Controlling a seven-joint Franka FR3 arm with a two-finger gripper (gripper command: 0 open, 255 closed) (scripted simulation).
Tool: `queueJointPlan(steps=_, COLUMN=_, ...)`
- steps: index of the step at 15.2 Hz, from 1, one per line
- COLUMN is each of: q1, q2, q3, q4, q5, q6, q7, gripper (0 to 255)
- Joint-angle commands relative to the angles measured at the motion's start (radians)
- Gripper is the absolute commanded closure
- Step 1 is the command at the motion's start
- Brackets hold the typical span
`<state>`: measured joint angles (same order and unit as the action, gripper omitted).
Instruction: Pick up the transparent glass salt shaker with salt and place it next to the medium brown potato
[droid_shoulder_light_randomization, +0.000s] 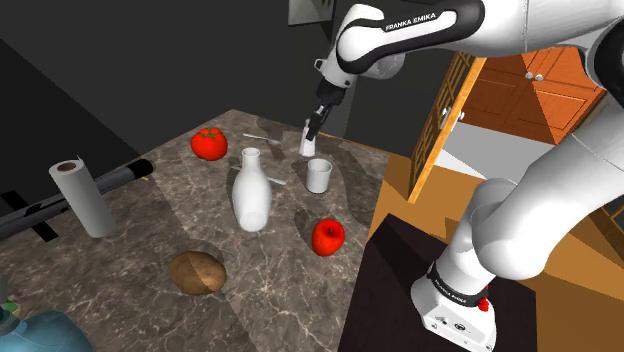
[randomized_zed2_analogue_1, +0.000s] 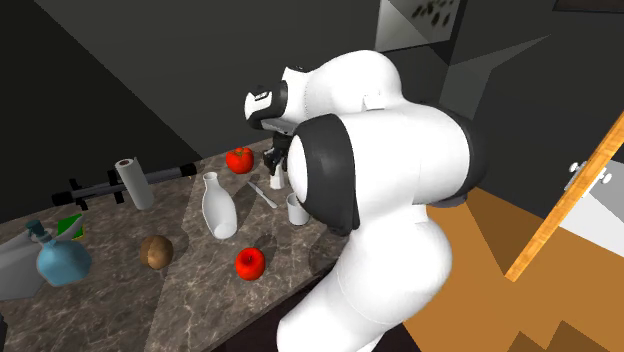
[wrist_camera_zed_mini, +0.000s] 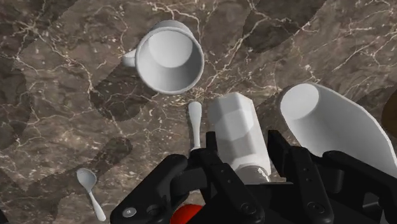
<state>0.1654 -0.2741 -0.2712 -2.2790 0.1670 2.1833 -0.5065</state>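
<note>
Gripper (droid_shoulder_light_randomization: 312, 130) pinching the white salt shaker (droid_shoulder_light_randomization: 308, 143) | held low over the counter, beside mug | potato (droid_shoulder_light_randomization: 197, 272) waits near, shoulder view's left.

obstacles: mug (droid_shoulder_light_randomization: 318, 176), bottle (droid_shoulder_light_randomization: 251, 192), red fruit (droid_shoulder_light_randomization: 327, 237) mid-table | free: bare marble (droid_shoulder_light_randomization: 275, 295) beside potato (droid_shoulder_light_randomization: 197, 272)
</note>
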Motion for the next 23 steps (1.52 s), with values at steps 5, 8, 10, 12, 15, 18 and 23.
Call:
queueJointPlan(steps=5, q1=0.053, q2=-0.03, q3=0.111, q4=-0.038, q5=-0.004, q6=0.034, q7=0.164, gripper=255)
queueJointPlan(steps=8, q1=0.079, q2=-0.033, q3=0.165, q4=-0.047, q5=-0.003, q6=0.051, q7=0.243, gripper=255)
queueJointPlan(steps=10, q1=0.098, q2=-0.03, q3=0.202, q4=-0.046, q5=-0.003, q6=0.062, q7=0.295, gripper=255)
queueJointPlan(steps=12, q1=0.115, q2=-0.022, q3=0.238, q4=-0.042, q5=-0.004, q6=0.072, q7=0.348, gripper=255)
queueJointPlan(steps=15, q1=0.142, q2=-0.003, q3=0.29, q4=-0.025, q5=-0.007, q6=0.085, q7=0.428, gripper=255)
queueJointPlan(steps=18, q1=0.167, q2=0.025, q3=0.343, q4=0.001, q5=-0.014, q6=0.096, q7=0.508, gripper=255)
queueJointPlan(steps=23, q1=0.207, q2=0.091, q3=0.425, q4=0.068, q5=-0.041, q6=0.108, q7=0.646, gripper=255)
